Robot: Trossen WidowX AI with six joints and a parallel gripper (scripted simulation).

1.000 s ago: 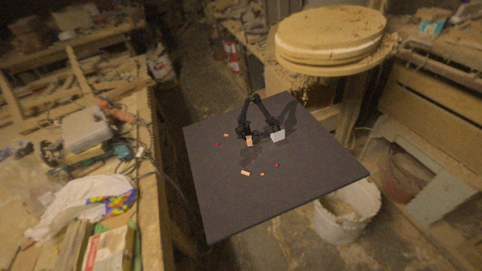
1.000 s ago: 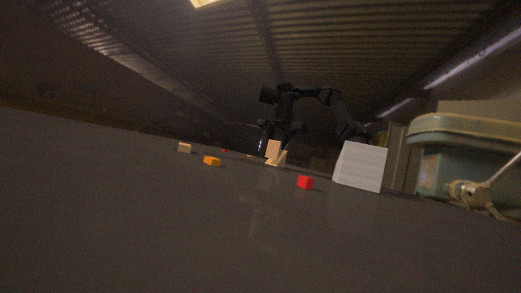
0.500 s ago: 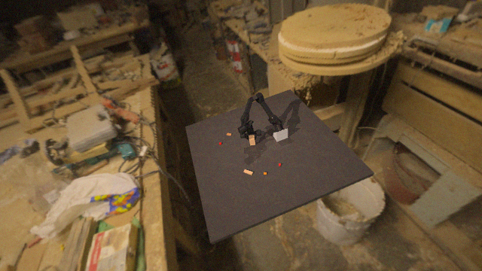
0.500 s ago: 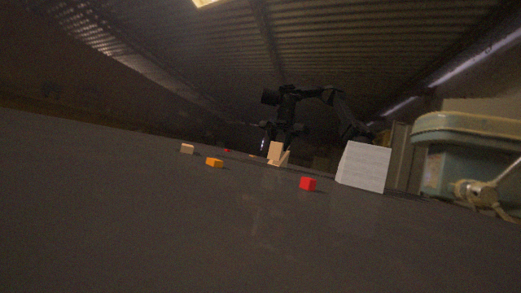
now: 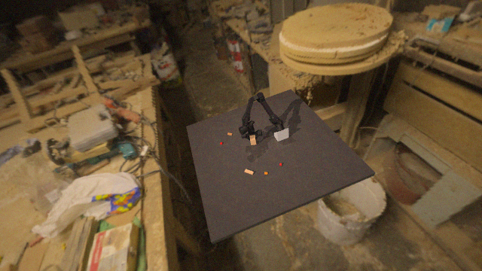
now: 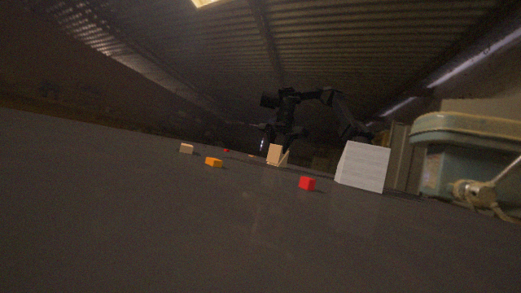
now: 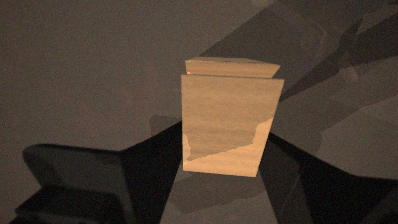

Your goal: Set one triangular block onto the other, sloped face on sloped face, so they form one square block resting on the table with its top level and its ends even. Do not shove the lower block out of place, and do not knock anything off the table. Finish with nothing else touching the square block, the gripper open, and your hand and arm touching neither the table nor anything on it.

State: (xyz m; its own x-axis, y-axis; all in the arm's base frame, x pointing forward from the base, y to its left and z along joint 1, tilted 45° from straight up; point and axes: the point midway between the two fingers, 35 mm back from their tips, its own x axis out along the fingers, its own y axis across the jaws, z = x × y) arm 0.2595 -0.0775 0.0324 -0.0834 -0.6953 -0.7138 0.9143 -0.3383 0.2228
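Note:
Two tan wooden triangular blocks are together near the middle back of the dark table [image 5: 301, 188] [image 6: 122, 228]. My gripper [image 5: 251, 135] [image 6: 281, 140] [image 7: 219, 127] is shut on one triangular block [image 5: 253, 141] [image 6: 273, 154] [image 7: 225, 125] and holds it upright, low over the table. The other triangular block [image 6: 284, 159] [image 7: 230, 67] lies right against it on the far side, its slope facing the held one. I cannot tell whether the held block rests on it or on the table. The fingers show only as dark shapes at the bottom of the wrist view.
A white box [image 5: 281, 134] [image 6: 362, 166] stands close to the right of the arm. Small red cubes [image 5: 221, 143] [image 5: 281, 164] [image 6: 307, 183], orange pieces [image 5: 229, 133] [image 5: 266, 173] [image 6: 213, 162] and a small tan block [image 5: 248, 172] [image 6: 186, 148] lie scattered on the table.

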